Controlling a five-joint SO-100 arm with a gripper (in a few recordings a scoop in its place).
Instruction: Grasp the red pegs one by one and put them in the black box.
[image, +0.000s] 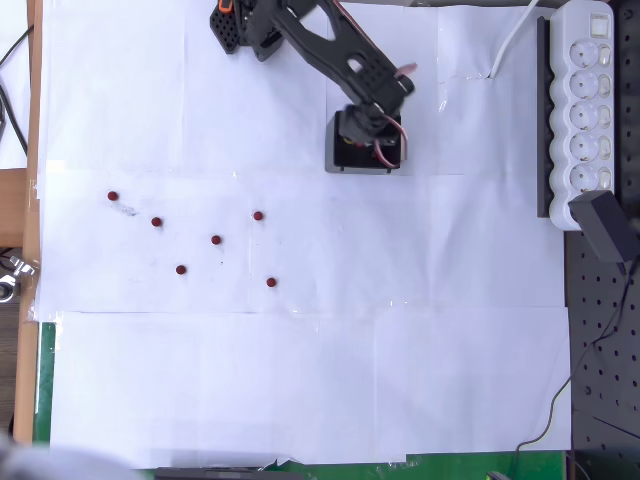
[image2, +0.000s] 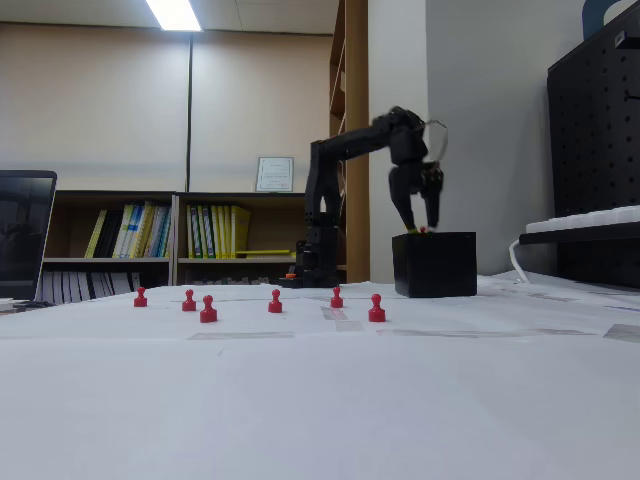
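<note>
Red pegs (image2: 208, 309), seemingly knob-topped, stand before glossy black box (image2: 434, 265).

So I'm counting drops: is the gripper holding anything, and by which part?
Cannot be told: the gripper hangs over the black box, fingertips too small to read.

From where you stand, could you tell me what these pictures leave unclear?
- Inside of the black box: in the overhead view the arm covers it; in the fixed view its wall blocks it.
- The claw: whether it grips a peg, and by which part; a red speck shows at the tips, too small to judge.
- The power strip: its top is cut off by the overhead view's edge.
</note>
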